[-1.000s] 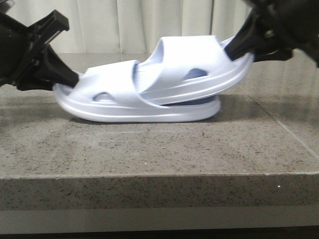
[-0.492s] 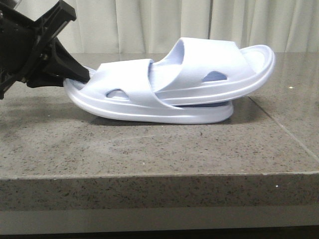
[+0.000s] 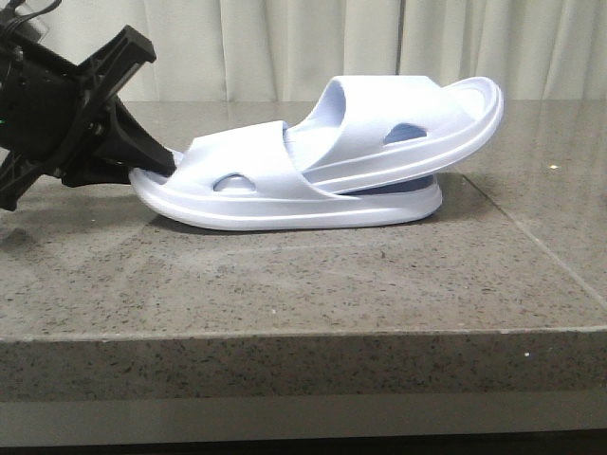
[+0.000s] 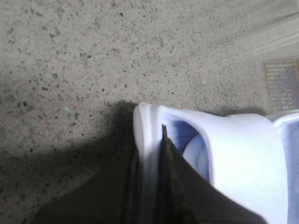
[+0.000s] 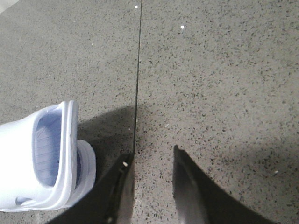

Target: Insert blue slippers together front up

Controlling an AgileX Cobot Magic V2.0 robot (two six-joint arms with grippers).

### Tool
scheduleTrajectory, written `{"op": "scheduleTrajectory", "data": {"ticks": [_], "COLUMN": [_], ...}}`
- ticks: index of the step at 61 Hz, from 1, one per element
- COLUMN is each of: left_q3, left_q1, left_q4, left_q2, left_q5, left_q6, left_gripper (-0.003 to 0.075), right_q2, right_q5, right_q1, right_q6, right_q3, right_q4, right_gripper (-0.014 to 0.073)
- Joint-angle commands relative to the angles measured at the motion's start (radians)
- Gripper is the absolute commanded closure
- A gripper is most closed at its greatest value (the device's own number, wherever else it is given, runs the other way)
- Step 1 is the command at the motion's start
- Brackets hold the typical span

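Two pale lavender-blue slippers lie nested on the grey stone table (image 3: 285, 284). The lower slipper (image 3: 285, 204) rests flat on its sole. The upper slipper (image 3: 408, 118) is pushed under the lower one's strap, with its free end tilted up to the right. My left gripper (image 3: 156, 161) is shut on the lower slipper's left end. The left wrist view shows my left gripper (image 4: 149, 135) with its dark fingers clamping the white rim (image 4: 145, 116) from both sides. My right gripper (image 5: 152, 156) is open and empty over bare stone, to the right of the slippers' ends (image 5: 46, 154). It is out of the front view.
The table's front edge (image 3: 303, 332) runs across the front view. A seam (image 3: 531, 237) crosses the stone right of the slippers and also shows in the right wrist view (image 5: 138, 70). A pale curtain (image 3: 285, 47) hangs behind the table.
My right gripper has let go of the upper slipper and left the front view. My left gripper has shifted the nested pair a little to the right, still holding the lower slipper.
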Motion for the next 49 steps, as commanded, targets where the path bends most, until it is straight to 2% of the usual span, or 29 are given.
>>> {"op": "scheduleTrajectory", "data": {"ticks": [1,9,15,23,29,36,44,49], "left_q3": [-0.028,-0.028,-0.038,-0.066,-0.095,-0.143,-0.209,-0.23], "left_q1": [-0.009,0.004,0.036,0.084,0.112,0.128,0.13,0.13], "left_q4": [-0.022,-0.002,0.073,0.226,0.444,0.846,1.292,1.48], "left_q2": [-0.032,-0.032,-0.042,-0.084,-0.143,-0.23,-0.345,-0.409], "left_q5": [0.051,0.057,0.062,0.068,0.071,0.086,0.198,0.265], "left_q6": [0.029,0.037,0.037,-0.031,-0.156,-0.43,-0.748,-0.878], "left_gripper": [0.0596,0.0353,0.027,0.0269,0.0269,0.0269,0.0269,0.0269], "right_q2": [-0.027,-0.027,-0.028,-0.028,-0.036,-0.061,-0.117,-0.161], "right_q5": [0.01,0.027,0.068,0.101,0.129,0.136,0.135,0.134], "right_q1": [-0.007,-0.007,-0.007,-0.005,0.02,0.1,0.233,0.301], "right_q6": [-0.009,-0.02,-0.076,-0.088,-0.085,-0.02,0.156,0.263], "right_q3": [-0.022,-0.022,-0.022,-0.026,-0.048,-0.093,-0.147,-0.16], "right_q4": [0.033,0.033,0.033,0.024,-0.023,-0.131,-0.362,-0.498], "right_gripper": [0.0342,0.0342,0.0342,0.0345,0.0345,0.0347,0.0347,0.0347]}}
